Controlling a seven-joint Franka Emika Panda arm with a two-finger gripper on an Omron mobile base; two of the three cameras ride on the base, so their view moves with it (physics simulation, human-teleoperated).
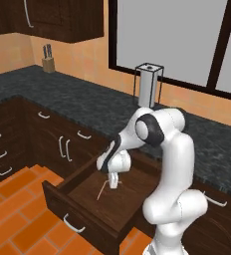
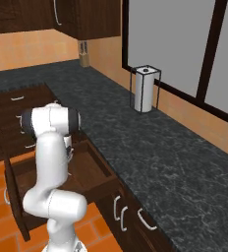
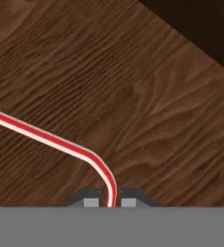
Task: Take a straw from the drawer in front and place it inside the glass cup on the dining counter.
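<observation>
The dark brown drawer (image 1: 82, 217) stands pulled open below the black counter, its curved silver handle (image 1: 73, 224) on the front; it also appears as the open drawer (image 2: 89, 172). My gripper (image 1: 113, 183) reaches down inside it. The thin red and white straw (image 1: 102, 191) slants down from the fingers to the drawer floor. In the hand view the straw (image 3: 51, 140) runs across the wood, bends, and passes between my gripper (image 3: 110, 202), shut on it. The glass cup and the dining counter are out of view.
A black speckled granite counter (image 1: 87, 107) runs above the drawer, with a paper towel holder (image 1: 148, 84) and a knife block (image 1: 49, 63) on it. Cabinet doors and drawers (image 1: 65, 147) flank the open drawer. The floor (image 1: 18, 219) is orange tile.
</observation>
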